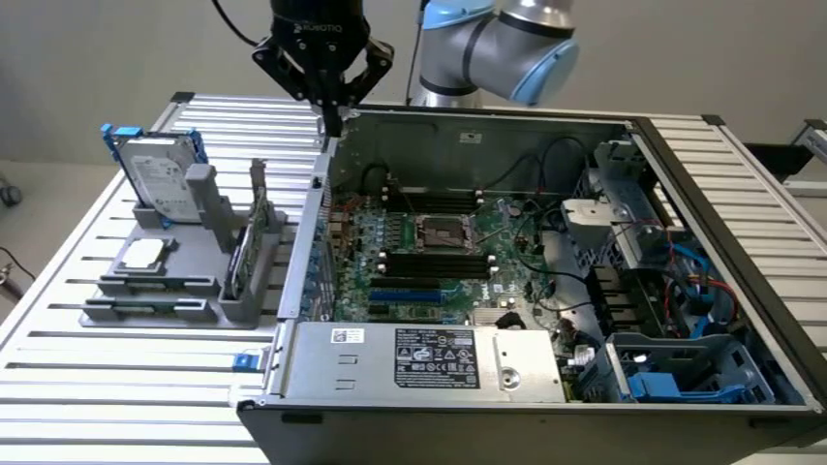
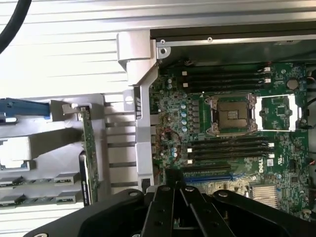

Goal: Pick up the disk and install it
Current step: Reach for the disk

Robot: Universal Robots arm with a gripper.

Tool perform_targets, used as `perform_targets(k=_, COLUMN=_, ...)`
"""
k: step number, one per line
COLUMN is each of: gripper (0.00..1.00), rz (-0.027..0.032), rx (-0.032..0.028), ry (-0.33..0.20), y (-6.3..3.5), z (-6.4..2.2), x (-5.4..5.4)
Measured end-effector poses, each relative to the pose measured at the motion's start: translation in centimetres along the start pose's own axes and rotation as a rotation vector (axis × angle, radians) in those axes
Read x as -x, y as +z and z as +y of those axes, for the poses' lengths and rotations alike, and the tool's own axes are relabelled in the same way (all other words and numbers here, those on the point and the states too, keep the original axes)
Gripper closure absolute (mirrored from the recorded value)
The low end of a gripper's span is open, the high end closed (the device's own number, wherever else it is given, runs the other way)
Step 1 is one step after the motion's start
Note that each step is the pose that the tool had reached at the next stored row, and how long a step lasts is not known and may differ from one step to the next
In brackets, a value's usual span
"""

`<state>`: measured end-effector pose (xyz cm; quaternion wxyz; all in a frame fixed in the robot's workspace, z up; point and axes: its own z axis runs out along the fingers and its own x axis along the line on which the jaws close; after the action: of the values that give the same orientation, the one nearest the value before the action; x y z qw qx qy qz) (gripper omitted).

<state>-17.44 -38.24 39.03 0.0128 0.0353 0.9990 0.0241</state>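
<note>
The disk (image 1: 162,179), silver-grey with a white label and a blue carrier, stands upright at the back of the grey holder (image 1: 194,291) on the exterior view's left. In the wrist view its blue carrier edge (image 2: 24,108) shows beside the holder. My gripper (image 1: 333,118) hangs above the back left corner of the open computer case (image 1: 517,387), to the right of the disk and apart from it. Its black fingers (image 2: 170,195) are shut together with nothing between them.
The case holds a green motherboard (image 1: 440,252), a grey labelled power-supply box (image 1: 433,358) at the front and a blue bay (image 1: 685,373) at the front right. The holder also carries a small square chip (image 1: 142,254) and an upright card (image 1: 239,257). A slatted metal table (image 1: 116,407) lies underneath.
</note>
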Motion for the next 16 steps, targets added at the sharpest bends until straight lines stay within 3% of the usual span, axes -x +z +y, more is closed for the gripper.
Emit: perform_targets(k=16, gripper=0.89, rz=-0.0006, rx=-0.0007, ry=0.000, y=1.39, z=2.41, x=-7.5)
